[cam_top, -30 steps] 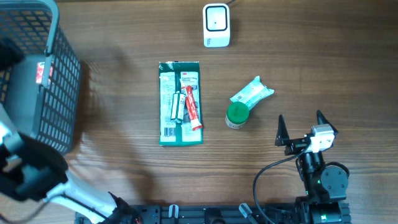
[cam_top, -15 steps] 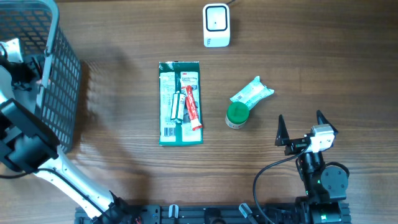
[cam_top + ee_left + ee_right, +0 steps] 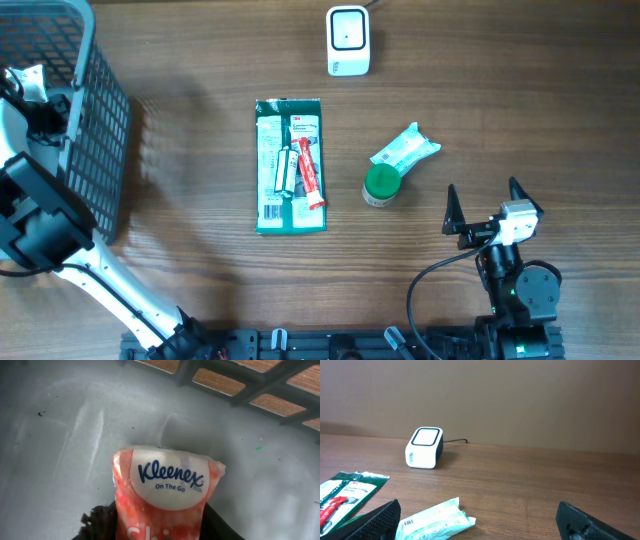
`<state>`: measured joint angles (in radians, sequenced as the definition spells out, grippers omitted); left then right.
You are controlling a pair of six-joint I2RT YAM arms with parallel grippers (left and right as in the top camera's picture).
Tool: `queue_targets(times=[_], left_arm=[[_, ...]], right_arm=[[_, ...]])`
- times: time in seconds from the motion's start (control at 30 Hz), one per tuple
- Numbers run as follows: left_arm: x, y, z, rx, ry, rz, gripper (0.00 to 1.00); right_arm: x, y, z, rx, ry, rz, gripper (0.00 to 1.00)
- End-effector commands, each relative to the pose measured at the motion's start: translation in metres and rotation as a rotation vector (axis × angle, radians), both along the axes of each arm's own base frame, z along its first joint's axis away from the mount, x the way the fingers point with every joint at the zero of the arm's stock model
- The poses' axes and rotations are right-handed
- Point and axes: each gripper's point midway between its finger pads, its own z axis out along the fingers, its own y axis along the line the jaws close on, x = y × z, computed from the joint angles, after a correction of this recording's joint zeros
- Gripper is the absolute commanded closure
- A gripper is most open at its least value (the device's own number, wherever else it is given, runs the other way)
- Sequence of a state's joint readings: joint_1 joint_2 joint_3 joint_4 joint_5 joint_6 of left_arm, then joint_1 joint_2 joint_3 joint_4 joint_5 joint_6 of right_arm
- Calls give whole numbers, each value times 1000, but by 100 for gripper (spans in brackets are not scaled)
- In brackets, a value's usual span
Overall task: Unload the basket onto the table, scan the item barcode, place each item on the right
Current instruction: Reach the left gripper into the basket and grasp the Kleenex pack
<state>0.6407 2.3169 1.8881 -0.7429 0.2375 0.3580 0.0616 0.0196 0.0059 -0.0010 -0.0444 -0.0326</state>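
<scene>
L gripper (image 3: 160,527) pinches Kleenex pack (image 3: 167,480) in basket (image 3: 100,120) — R gripper (image 3: 483,192) spread.

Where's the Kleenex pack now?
The left wrist view shows the Kleenex pack between the fingers of the left gripper, inside the grey basket at the left edge of the table.

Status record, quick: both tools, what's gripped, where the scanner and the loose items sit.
left tool: inside the basket, closed on the Kleenex pack
Kleenex pack: front label faces the wrist camera, no barcode visible
right tool: open, empty, near right of the table
scanner: far edge, centre, standing alone
green blister pack: flat, mid-table
white and green pack: right of the blister pack, not touching it
</scene>
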Motion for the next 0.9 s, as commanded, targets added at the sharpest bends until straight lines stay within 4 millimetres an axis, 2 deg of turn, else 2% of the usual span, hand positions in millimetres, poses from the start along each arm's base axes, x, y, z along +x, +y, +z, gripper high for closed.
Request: queue_targets(times=[0.0,0.03,0.1,0.17,0.2,0.23,0.27,0.37,0.43,0.5,0.57,0.63,0.7,0.8,0.87], left_arm=[[5,-3,64,49,-102,3,59],[5,-3,77,56,-122,15,59],[4,-4,115,83,-182,39,60],[-1,-6,161,123,-255,66,62],[-5,-8,190,150,-305,78,62],[-9,-11,209,171,-337,80,62],[-16,-16,240,204,-387,78,62],[-41,-35,310,241,-514,120,62],[-58,-50,341,224,-575,163,63],[-77,-75,367,168,-623,195,63],[-89,-110,380,78,-644,183,63],[-98,-147,381,8,-623,136,64],[-110,-197,366,-53,-528,51,64],[-122,-241,336,-69,-373,-24,64],[-128,-263,312,-69,-265,-41,64]], right_arm=[[0,0,1,-17,-6,4,0],[0,0,1,-17,-6,4,0],[0,0,1,-17,-6,4,0],[0,1,1,-17,-6,5,0],[0,0,1,-17,-6,4,1],[0,0,1,-17,-6,4,0],[0,0,1,-17,-6,4,0],[0,1,1,-17,-6,5,0],[0,0,1,-17,-6,4,0],[0,0,1,-17,-6,4,0],[0,0,1,-17,-6,4,0],[0,0,1,-17,-6,4,0],[0,1,1,-17,-6,5,0],[0,0,1,-17,-6,4,0],[0,0,1,-17,-6,4,0]])
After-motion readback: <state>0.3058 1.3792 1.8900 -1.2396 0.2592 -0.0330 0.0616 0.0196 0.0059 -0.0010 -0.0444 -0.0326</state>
